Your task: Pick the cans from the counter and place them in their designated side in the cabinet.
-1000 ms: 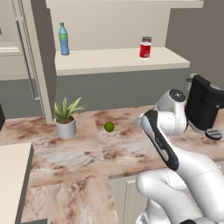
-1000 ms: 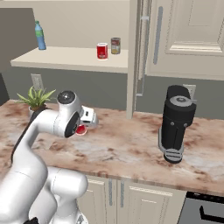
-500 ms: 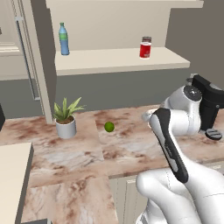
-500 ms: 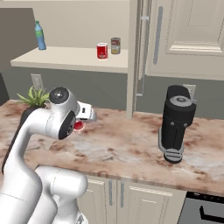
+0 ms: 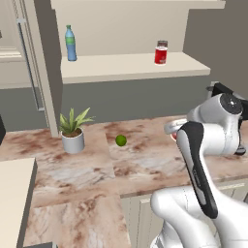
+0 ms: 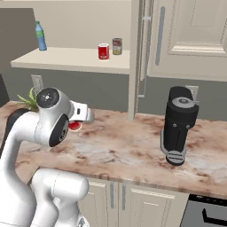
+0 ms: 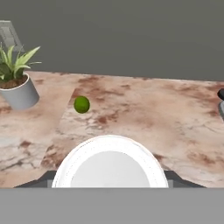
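Observation:
One red can (image 6: 74, 125) with a white top (image 7: 109, 164) sits in my gripper (image 6: 77, 122), which is shut on it a little above the marbled counter (image 6: 133, 153). In the hand view the can's white lid covers the lower middle, dark fingertips (image 7: 43, 180) at its sides. From the left base view the arm hides most of this can (image 5: 173, 137). A second red can (image 5: 161, 53) (image 6: 103, 52) stands upright on the cabinet shelf (image 5: 126, 68), towards its right end.
A blue bottle (image 5: 71, 43) stands at the shelf's left, a tan-labelled can (image 6: 117, 46) right behind the shelf's red can. On the counter lie a lime (image 5: 121, 140) (image 7: 82, 104) and a potted plant (image 5: 72, 131). A black appliance (image 6: 178, 126) stands at the right.
The arm's elbow has swung to the right and the hand has moved with it over the counter. The can remains in the grip.

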